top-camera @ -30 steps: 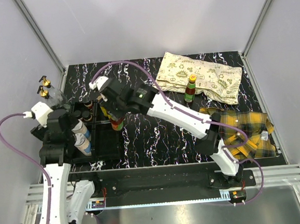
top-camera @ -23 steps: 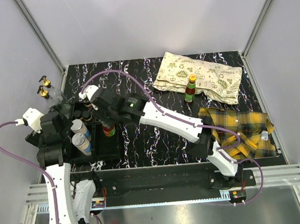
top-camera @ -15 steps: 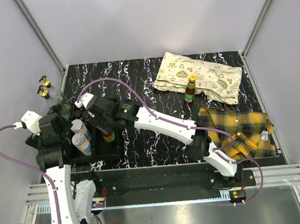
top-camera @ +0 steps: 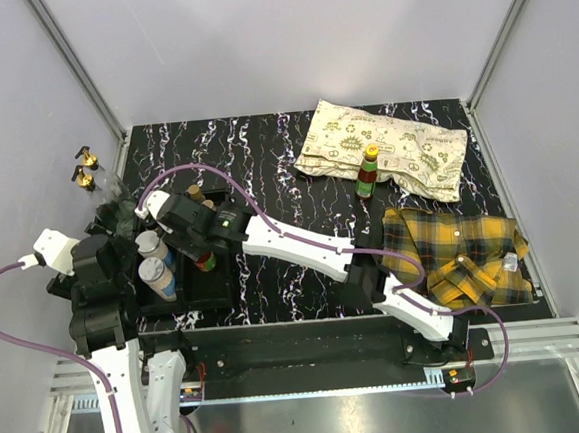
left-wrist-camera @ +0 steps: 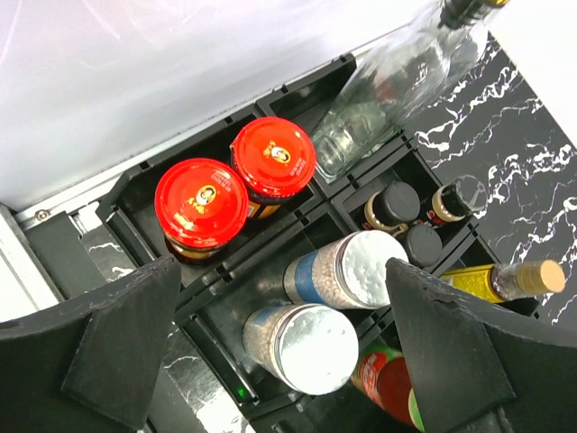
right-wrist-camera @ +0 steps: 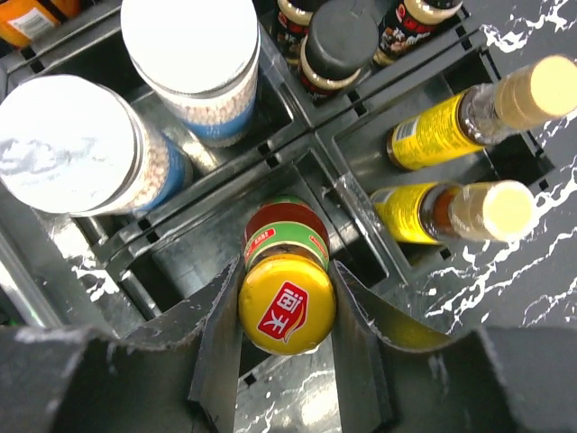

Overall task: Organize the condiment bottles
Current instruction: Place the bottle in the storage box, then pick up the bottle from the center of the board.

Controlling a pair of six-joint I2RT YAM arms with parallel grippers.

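My right gripper (right-wrist-camera: 287,271) is shut on the neck of a yellow-capped sauce bottle (right-wrist-camera: 287,311) with a red and green label. The bottle stands upright in a compartment of the black tray (right-wrist-camera: 297,162), beside two silver-lidded shakers (right-wrist-camera: 68,144). From above, that gripper (top-camera: 200,246) is over the tray's middle. My left gripper (left-wrist-camera: 288,352) hangs open high above the shakers (left-wrist-camera: 305,347), touching nothing. Two red-lidded jars (left-wrist-camera: 200,203), a clear bottle (left-wrist-camera: 388,81), small dark bottles (left-wrist-camera: 394,206) and two yellow bottles (right-wrist-camera: 469,113) fill other compartments. One more sauce bottle (top-camera: 368,173) stands on the table.
A patterned paper bag (top-camera: 380,149) lies at the back right, just behind the lone bottle. A yellow plaid cloth (top-camera: 463,248) covers the right front. Gold-capped bottle tops (top-camera: 85,172) show by the left wall. The tray (top-camera: 190,285) sits at the table's left front.
My right arm has swung left and toward the front with the yellow-capped bottle, bringing it down beside the shakers. My left arm has moved only slightly, toward the front.
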